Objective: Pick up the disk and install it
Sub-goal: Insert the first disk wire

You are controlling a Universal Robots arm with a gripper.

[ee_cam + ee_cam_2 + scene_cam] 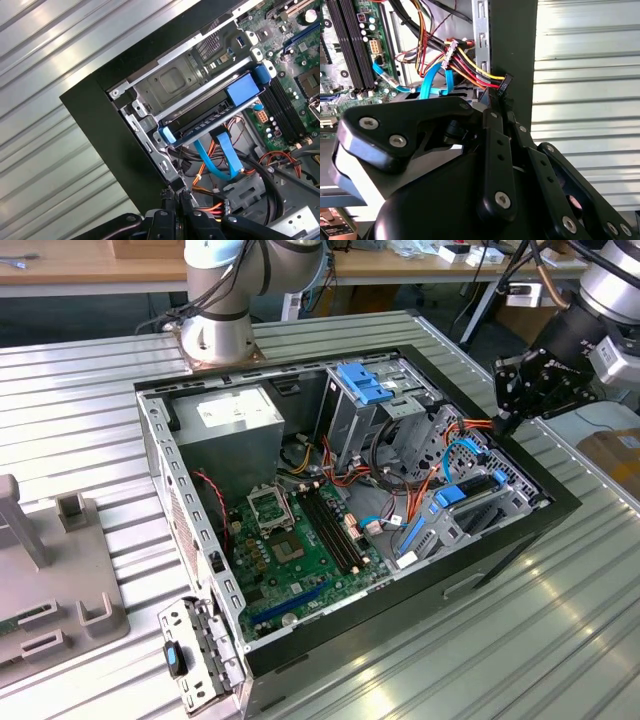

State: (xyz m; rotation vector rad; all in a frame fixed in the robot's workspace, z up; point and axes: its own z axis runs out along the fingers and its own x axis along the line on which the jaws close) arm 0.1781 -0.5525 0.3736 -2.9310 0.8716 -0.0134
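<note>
On the exterior view's left, a grey stand sits on the ribbed metal worktop. Just beside it lies an open computer case with its side off, and a metal front plate hangs at its near corner. Behind the case stands the base of the arm.

Inside the case the power supply comes first, then the green motherboard. Next is a tall metal bay with a blue bracket on top.

Further towards the exterior view's right, the disk sits in a low metal bay at the case's corner. In the first wrist view the disk is seen edge-on between the bay's rails. Its blue frame runs along it, and a blue flat cable lies beside the bay. Red, orange and yellow wires run beside that cable to a black plug at the case wall.

At the far right of the exterior view, the tool hangs over the case's right wall, apart from the disk. In both wrist views the tool is narrow. Its fingers are drawn together, and their tips lie at the wall's inner edge, around the black plug. They pinch the plug, not the wall's metal lip.
</note>
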